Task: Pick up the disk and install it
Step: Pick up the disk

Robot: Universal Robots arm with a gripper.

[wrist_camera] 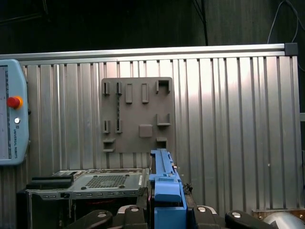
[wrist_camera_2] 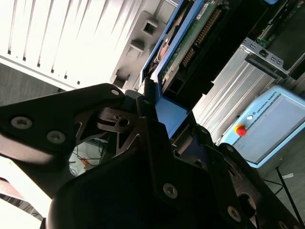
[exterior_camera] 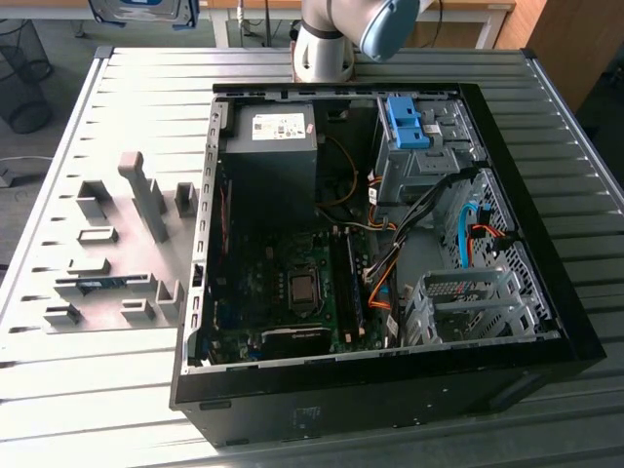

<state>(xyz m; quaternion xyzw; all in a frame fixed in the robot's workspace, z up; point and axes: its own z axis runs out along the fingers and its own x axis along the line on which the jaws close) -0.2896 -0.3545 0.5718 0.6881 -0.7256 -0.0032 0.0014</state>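
Observation:
The disk [exterior_camera: 146, 12] hangs high past the table's far edge at the exterior view's left, its blue carrier frame and white label partly cut off by the picture. In the second wrist view the disk [wrist_camera_2: 190, 43] shows its green circuit-board underside and blue frame, with my gripper [wrist_camera_2: 174, 121] shut on the frame's end. In the first wrist view the disk [wrist_camera: 164, 183] stands edge-on between the black fingers [wrist_camera: 128, 212] of my gripper [wrist_camera: 164, 210]. The open black computer case [exterior_camera: 526, 195] lies on its side on the table.
Inside the case sit a bare blue bracket [exterior_camera: 408, 122] on a drive cage, a power supply [exterior_camera: 273, 146], the mainboard and cables. A grey fixture plate [exterior_camera: 117, 244] with raised holders lies on the slatted metal table [exterior_camera: 68, 390]. A teach pendant [wrist_camera: 12, 114] hangs nearby.

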